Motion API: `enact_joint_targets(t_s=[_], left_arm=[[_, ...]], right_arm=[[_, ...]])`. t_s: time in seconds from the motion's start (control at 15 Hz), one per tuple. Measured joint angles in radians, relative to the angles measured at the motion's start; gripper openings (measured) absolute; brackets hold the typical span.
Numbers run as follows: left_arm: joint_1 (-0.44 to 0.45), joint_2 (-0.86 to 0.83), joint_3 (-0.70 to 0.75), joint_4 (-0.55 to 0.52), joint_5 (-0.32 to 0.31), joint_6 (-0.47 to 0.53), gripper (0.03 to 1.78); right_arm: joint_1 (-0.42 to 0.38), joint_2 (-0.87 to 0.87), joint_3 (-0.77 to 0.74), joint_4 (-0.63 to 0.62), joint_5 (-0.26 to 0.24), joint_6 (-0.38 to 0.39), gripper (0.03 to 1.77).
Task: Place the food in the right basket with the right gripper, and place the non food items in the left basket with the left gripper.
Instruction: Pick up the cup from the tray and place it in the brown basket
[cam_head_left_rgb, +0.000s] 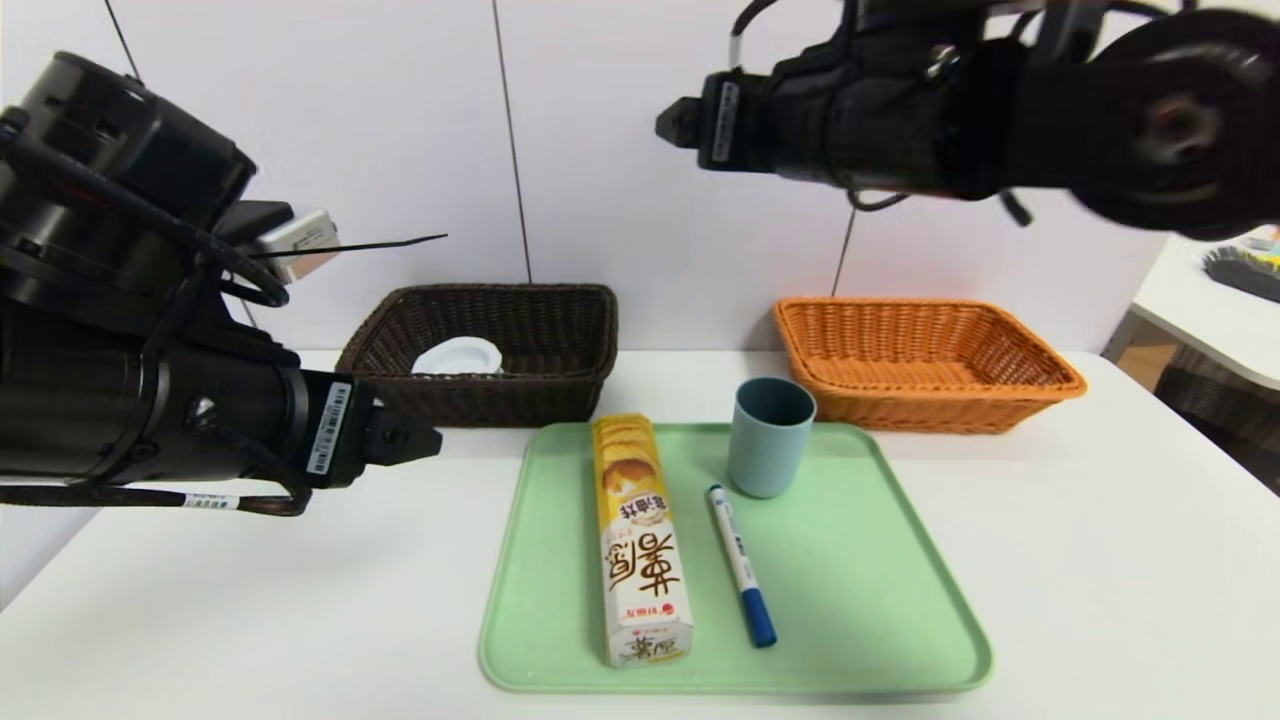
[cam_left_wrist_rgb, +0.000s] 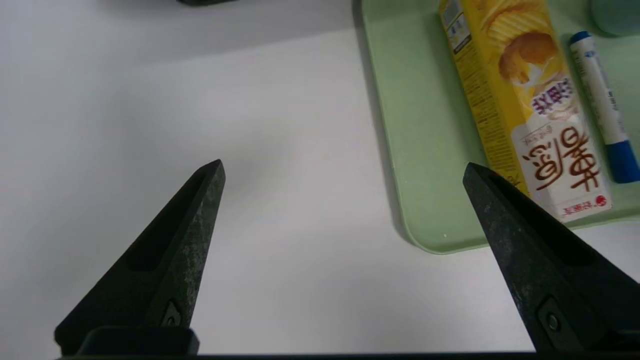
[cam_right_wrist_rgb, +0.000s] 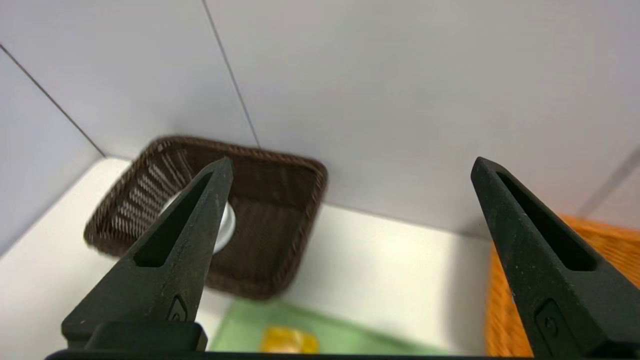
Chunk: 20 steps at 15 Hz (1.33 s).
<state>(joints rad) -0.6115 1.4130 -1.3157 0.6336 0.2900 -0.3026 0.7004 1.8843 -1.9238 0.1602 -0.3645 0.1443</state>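
Wrist views show what the head view hides: left gripper (cam_left_wrist_rgb: 344, 167), left of the tray (cam_head_left_rgb: 820, 560), and right gripper (cam_right_wrist_rgb: 351, 165), above its far side, gape wide, empty. The carton (cam_head_left_rgb: 640, 540) lies on the tray.

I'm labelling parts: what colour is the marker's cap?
Blue, showing best in the head view.

We see the white table (cam_head_left_rgb: 300, 600) bearing the dark basket (cam_head_left_rgb: 480, 398) at eleven o'clock, orange basket (cam_head_left_rgb: 930, 395) at one, green tray (cam_head_left_rgb: 860, 600) between and nearer.
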Motion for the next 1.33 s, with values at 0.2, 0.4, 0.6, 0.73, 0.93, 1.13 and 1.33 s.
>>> enact_joint_targets(t_s=[0.2,0.4,0.6,0.73,0.93,1.13,1.33], left_arm=[[-0.111,0.034,-0.072,-0.029,0.008,-0.010,1.69],[-0.169,0.074,0.004,-0.248,-0.021,0.014,1.69],[-0.201,0.126,0.171,-0.576,-0.103,0.084,1.69],[-0.225,0.180,0.268,-0.816,-0.161,0.101,1.69],[-0.256,0.265,0.337,-1.109,-0.226,0.110,1.69],[-0.267,0.343,0.352,-1.219,-0.258,0.121,1.69],[-0.271,0.414,0.358,-1.297,-0.264,0.134,1.69]], right_arm=[[-0.051,-0.157,0.080,0.101,-0.008,0.014,1.67],[-0.152,-0.302,0.178,0.116,-0.003,0.016,1.68],[-0.249,-0.410,0.231,0.123,0.001,0.016,1.69],[-0.298,-0.458,0.240,0.157,-0.001,0.016,1.69],[-0.354,-0.494,0.247,0.164,-0.011,0.021,1.69],[-0.382,-0.526,0.257,0.163,-0.012,0.023,1.69],[-0.420,-0.546,0.260,0.166,-0.003,0.021,1.69]])
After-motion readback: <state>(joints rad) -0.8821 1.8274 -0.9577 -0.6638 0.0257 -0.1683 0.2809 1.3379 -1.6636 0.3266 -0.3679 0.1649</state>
